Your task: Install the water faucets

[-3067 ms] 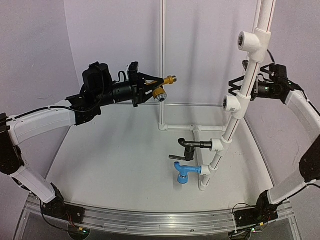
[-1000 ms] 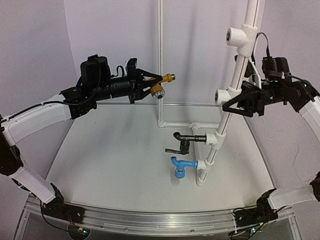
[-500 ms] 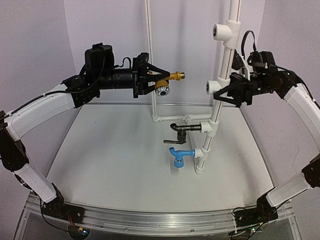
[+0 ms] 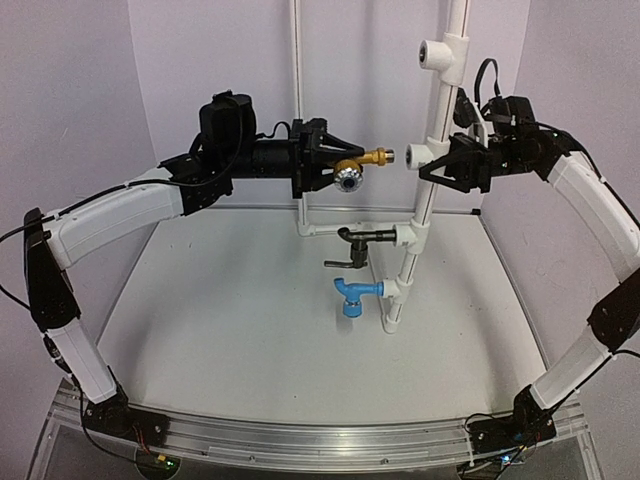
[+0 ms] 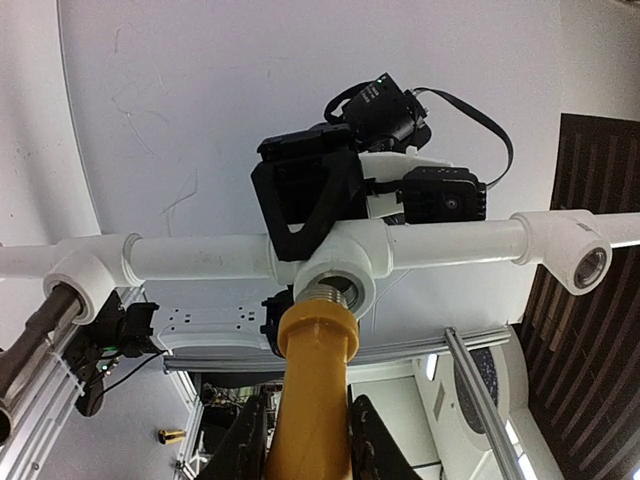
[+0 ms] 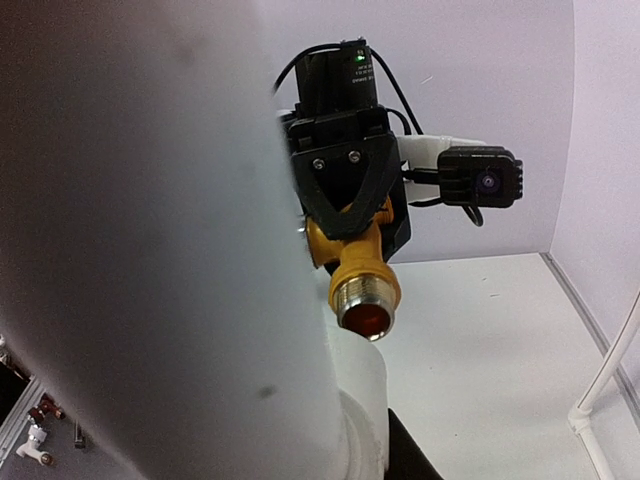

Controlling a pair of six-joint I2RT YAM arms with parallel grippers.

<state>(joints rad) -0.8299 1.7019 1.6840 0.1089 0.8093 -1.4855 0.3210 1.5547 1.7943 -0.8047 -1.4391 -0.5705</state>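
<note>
My left gripper (image 4: 343, 166) is shut on the brass-gold faucet (image 4: 362, 160), held level with its silver threaded tip pointing right. The tip is just short of the open mouth of the middle white tee fitting (image 4: 420, 156). In the left wrist view the brass stem (image 5: 315, 390) sits between my fingers (image 5: 250, 445), with the threads at the tee mouth (image 5: 338, 283). My right gripper (image 4: 445, 163) is shut on the white pipe beside that tee. The pipe (image 6: 150, 250) fills the right wrist view, and the faucet (image 6: 362, 285) faces it. The black faucet (image 4: 362, 238) and blue faucet (image 4: 354, 294) sit in lower tees.
The white pipe stand (image 4: 430, 210) rises at the back centre-right, with an open tee (image 4: 436, 53) near its top. A second thin pipe (image 4: 297, 100) stands behind the left gripper. White walls close in the back and sides. The table (image 4: 230, 320) lies below.
</note>
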